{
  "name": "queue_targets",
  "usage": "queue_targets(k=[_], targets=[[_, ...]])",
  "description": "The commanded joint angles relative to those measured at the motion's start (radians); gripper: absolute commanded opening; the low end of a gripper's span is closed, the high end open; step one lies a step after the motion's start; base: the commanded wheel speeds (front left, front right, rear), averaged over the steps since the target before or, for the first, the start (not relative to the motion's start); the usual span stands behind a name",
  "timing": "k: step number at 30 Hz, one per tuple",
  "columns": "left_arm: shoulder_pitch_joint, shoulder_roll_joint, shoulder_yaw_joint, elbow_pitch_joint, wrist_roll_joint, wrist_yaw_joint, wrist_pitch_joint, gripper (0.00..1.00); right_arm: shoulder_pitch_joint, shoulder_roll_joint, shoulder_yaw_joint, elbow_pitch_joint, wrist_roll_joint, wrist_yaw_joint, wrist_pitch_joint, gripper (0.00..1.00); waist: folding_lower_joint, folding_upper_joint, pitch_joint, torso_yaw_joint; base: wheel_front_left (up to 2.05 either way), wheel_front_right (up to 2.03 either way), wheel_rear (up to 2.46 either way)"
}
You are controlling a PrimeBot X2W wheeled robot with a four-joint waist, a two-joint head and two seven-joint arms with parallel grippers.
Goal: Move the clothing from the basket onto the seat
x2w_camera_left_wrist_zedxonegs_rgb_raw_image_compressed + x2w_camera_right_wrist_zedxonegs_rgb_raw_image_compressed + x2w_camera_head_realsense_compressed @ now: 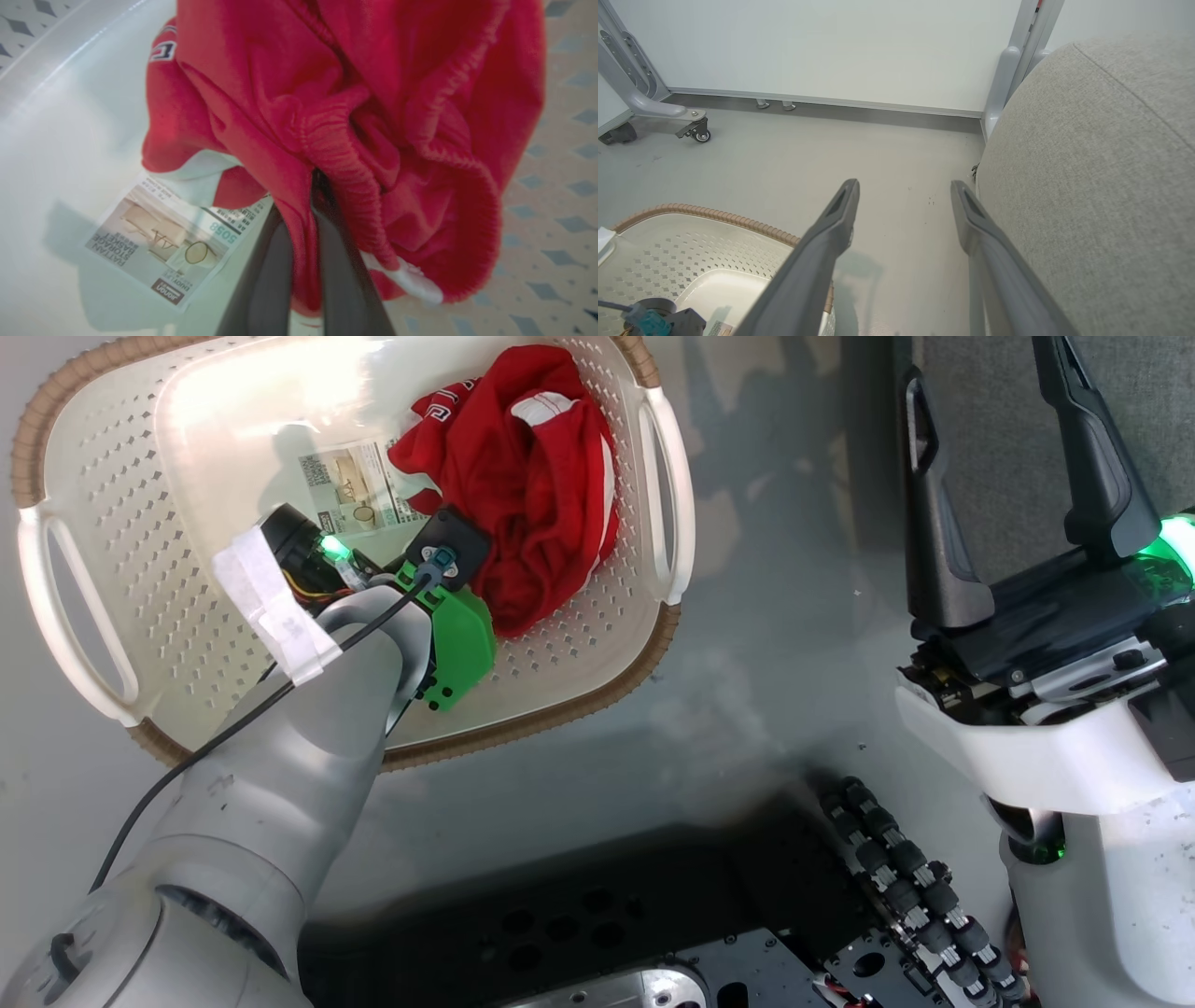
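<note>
**Left end effector pinches the clothing inside the basket**

The basket (560, 705) stands on the floor (766, 616). The clothing (523, 476) lies bunched inside it, against the perforated wall by the white handle (667, 495) on the side nearer the seat (1101, 163). All the red fabric in view is within the basket's walls.

The left arm's pale forearm (308, 747) comes up from the lower left of the head view and crosses the basket's near brown rim. It bends down at the wrist, where a green bracket (457, 644) and a strip of white tape (271, 597) sit. A black cable (187, 765) runs along the arm. In the head view the wrist hides the fingers.

In the left wrist view, the left end effector (314, 200) has its two dark fingers (268, 280) pressed close together, with a fold of red cloth clamped between them. An elastic hem bunches just above the tips. Beside the cloth, the sticker (163, 252) lies flat on the basket's bottom, one corner covered by a white-trimmed edge.

The right arm is at the right side of the head view with its wrist low. The right end effector (990, 392) points up that view, its fingers spread wide with nothing between them. In the right wrist view it hangs over bare floor between the basket's rim and the seat's rounded edge. One finger is close to the cushion, and I cannot tell whether it touches.
</note>
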Motion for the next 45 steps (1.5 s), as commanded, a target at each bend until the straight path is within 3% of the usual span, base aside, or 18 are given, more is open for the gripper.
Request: queue_targets(k=[1,8,18,34,45], targets=[[-0.003,0.003,-0.005,-0.004,-0.008,-0.006,-0.005,0.00,-0.005,0.002,-0.003,-0.002,0.008,-0.001,0.000,1.00,0.0000,0.0016,-0.001,0.002,0.00,0.00,0.00],[-0.015,0.003,-0.007,-0.016,-0.041,-0.007,-0.029,0.00,-0.064,0.012,0.001,0.010,0.027,-0.001,0.000,1.00,0.0000,0.0016,-0.026,-0.001,0.00,0.00,0.00],[0.164,0.002,0.047,-0.180,-0.108,-0.005,-0.035,0.00,-0.015,0.021,0.000,0.060,0.035,-0.001,0.000,1.00,0.0000,0.0016,-0.279,0.041,0.00,0.00,0.00],[0.534,0.022,0.307,-0.508,-0.082,0.052,-0.035,0.00,0.186,0.022,0.023,0.157,0.068,-0.001,0.000,1.00,0.0000,0.0016,-0.767,0.072,0.00,0.00,0.00],[0.777,0.020,0.477,-0.760,-0.014,0.052,-0.035,0.00,0.346,0.022,0.047,0.210,0.089,-0.001,0.000,1.00,0.0000,0.0016,-1.014,0.059,0.00,0.00,0.00]])
